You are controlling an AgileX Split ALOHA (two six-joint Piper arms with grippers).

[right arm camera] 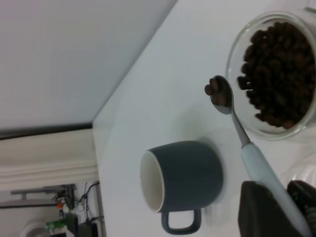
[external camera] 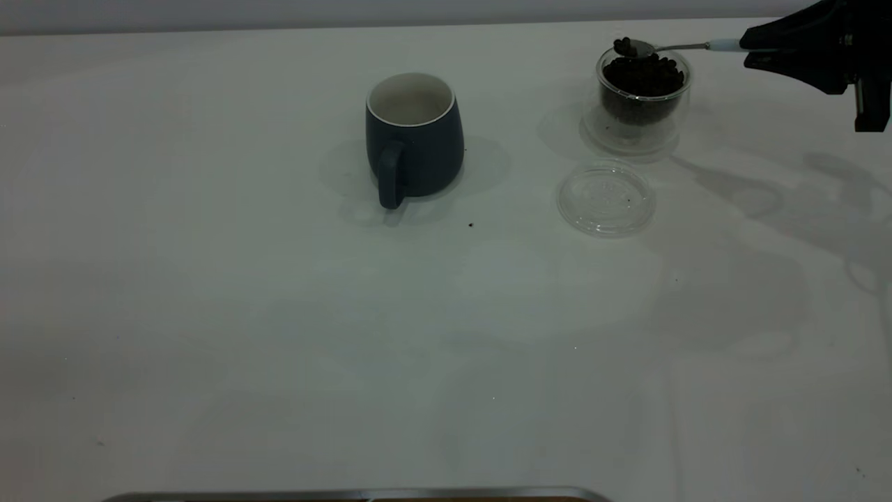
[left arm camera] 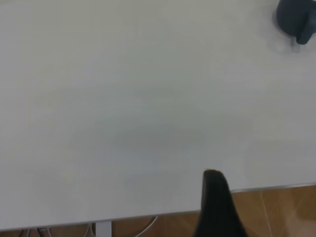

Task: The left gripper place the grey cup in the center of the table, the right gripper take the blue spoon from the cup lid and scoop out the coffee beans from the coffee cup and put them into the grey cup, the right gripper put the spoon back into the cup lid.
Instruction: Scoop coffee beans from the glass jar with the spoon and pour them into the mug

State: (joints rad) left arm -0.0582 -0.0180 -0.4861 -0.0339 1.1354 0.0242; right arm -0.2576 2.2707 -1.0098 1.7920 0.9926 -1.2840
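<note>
White counter (external camera: 209, 314): right pincer (external camera: 756, 47) clamps the blue spoon (external camera: 669, 47), loaded, above the coffee cup (external camera: 642, 90). Grey cup (external camera: 414, 136) lies well toward centre, off the spoon's long axis. Left pincer (left arm camera: 217, 207) is parked; open.

Pretty dim in here, flat greyish light over the whole desk (external camera: 209, 314). Several faint overlapping shadows fan out round the grey cup (external camera: 414, 136), so light comes from more than one spot overhead. The right arm throws long soft smeary shadows across the desk's right side. Small glints on the coffee cup (external camera: 643, 94) rim and the cup lid (external camera: 605, 197), no harsh glare. From the left wrist everything is soft and washed out, the cup a blurry blob. From the right wrist the blue spoon (right arm camera: 256, 165) handle and the right pincer (right arm camera: 276, 210) go fuzzy up close.
</note>
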